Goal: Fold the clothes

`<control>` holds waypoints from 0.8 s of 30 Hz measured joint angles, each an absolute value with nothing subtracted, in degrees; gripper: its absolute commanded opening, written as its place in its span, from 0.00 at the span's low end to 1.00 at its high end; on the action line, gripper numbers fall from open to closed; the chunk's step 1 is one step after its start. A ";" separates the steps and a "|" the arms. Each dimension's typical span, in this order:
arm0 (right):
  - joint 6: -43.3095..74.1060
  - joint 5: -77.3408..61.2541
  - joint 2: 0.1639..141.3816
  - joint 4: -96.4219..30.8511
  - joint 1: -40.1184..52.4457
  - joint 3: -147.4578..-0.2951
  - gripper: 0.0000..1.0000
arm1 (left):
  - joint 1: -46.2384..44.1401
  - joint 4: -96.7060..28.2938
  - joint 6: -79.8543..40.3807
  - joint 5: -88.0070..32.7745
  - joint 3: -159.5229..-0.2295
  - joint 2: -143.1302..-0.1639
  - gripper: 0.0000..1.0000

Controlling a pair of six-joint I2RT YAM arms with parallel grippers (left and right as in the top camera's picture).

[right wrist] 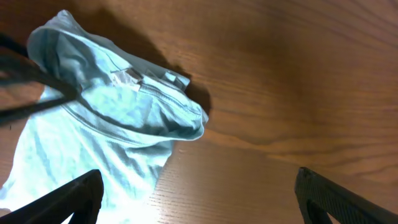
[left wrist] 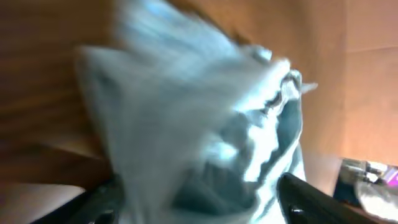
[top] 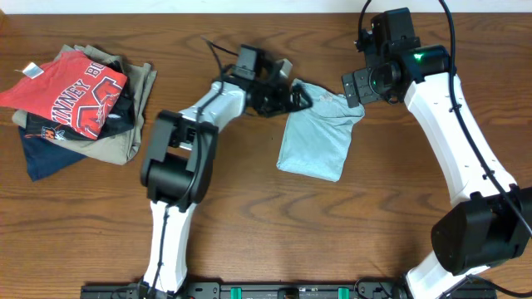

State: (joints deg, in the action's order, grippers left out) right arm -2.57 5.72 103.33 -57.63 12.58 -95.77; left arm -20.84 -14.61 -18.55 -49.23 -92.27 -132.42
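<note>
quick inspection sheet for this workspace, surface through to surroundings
surface: brown wooden table, grain visible
job's things: pale blue-grey short-sleeved T-shirt, partly folded, collar end rumpled
clutter: heap on the left arm's side: red shirt with white lettering over navy garment and khaki garment
grippers: left end effector at the T-shirt's top edge, grip too blurred to tell; right end effector open over the collar end
cables: black cable off left arm; second black cable on right arm
surroundings: black rail at near edge
</note>
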 measured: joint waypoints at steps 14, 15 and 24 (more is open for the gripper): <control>-2.55 5.65 103.33 -57.84 9.87 -95.77 0.92 | -21.67 -13.87 -19.49 -45.17 -92.01 -133.64 0.06; -2.55 5.65 103.33 -57.82 9.50 -95.77 0.92 | -20.73 -13.96 -19.40 -43.88 -92.01 -133.16 0.06; -2.11 5.63 103.33 -57.87 6.11 -95.77 0.93 | -6.74 -14.09 -16.14 -26.50 -91.85 -118.19 0.06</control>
State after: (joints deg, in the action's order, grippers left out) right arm -2.11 5.63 103.33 -57.87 6.11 -95.77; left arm -6.74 -14.09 -16.14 -26.50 -91.85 -118.19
